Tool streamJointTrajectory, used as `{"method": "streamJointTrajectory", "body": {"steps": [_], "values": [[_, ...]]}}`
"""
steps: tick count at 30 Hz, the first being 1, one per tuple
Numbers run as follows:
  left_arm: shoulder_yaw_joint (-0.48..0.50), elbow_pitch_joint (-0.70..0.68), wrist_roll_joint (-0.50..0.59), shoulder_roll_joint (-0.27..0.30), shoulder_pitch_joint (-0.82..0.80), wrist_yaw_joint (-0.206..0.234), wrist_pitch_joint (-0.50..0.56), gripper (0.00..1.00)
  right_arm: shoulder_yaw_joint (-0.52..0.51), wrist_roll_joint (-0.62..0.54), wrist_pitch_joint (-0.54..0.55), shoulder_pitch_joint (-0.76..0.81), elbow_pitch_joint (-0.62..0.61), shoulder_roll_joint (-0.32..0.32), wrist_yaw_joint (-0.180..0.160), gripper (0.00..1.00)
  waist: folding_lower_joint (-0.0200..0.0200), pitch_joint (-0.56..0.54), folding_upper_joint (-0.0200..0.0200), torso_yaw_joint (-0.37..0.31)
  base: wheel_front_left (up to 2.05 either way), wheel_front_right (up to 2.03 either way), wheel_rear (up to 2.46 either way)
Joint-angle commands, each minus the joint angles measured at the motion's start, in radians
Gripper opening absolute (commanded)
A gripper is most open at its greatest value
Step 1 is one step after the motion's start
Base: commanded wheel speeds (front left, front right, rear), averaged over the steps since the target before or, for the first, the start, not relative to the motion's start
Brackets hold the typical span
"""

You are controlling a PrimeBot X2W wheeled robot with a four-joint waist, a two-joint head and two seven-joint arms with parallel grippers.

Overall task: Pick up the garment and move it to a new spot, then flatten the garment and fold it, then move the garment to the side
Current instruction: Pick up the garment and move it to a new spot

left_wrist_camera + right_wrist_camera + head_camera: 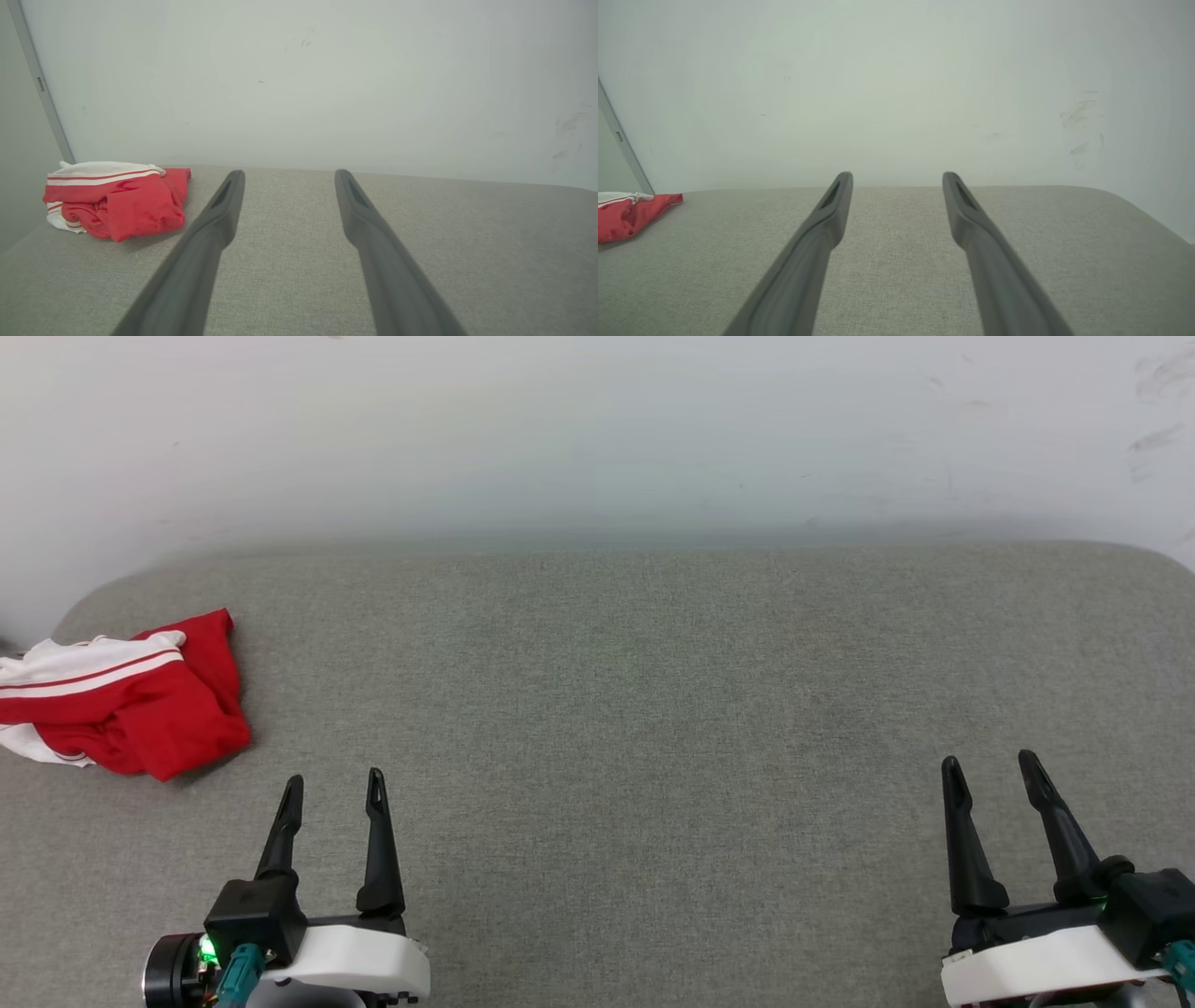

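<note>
**One crumpled red jersey-style T-shirt (131,709) with white sleeves on a grey woven fabric surface (653,709)**

One broad, padded-looking surface stretches across the head view, its far corners rounded and its weave fine and even. Behind it rises a pale, off-white wall (597,429) with a few dark scuff marks (1153,439) towards its right side. In the left wrist view one slim grey strip (42,88) runs up the wall's left edge – whether it is a frame or a trim I cannot tell.

The T-shirt lies bunched near the far left corner of the surface, with red cloth folded over itself. One white sleeve with red-and-white striped trim lies across its far side. It rests on the fabric, touched by neither gripper.

Two grippers – four long dark fingers in all – sit at the near edge. The left gripper (334,780) has its fingers spread apart with nothing between them. It is near the T-shirt but apart from it, on the T-shirt's near right. The right gripper (989,763) is likewise spread and empty, well apart from the T-shirt at the other end.
</note>
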Motion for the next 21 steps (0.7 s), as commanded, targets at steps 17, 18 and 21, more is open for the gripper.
{"method": "streamJointTrajectory", "body": {"steps": [17, 18, 21], "values": [[0.005, 0.009, 0.003, 0.002, -0.001, -0.01, -0.003, 1.0, 0.001, 0.028, -0.002, 0.014, 0.01, 0.001, -0.001, 1.0, 0.0, -0.004, -0.0001, 0.038, 0.0, 0.0, 0.0], [0.005, 0.008, 0.001, 0.002, -0.003, -0.009, -0.003, 1.0, 0.001, 0.028, -0.002, 0.014, 0.008, 0.001, -0.001, 1.0, 0.0, -0.003, -0.0001, 0.048, 0.0, 0.0, 0.0], [0.011, 0.008, 0.002, 0.002, -0.003, -0.007, -0.003, 1.0, 0.004, 0.028, -0.002, 0.014, 0.007, 0.001, -0.001, 1.0, 0.0, -0.002, -0.0001, 0.078, 0.0, 0.0, 0.0]]}}
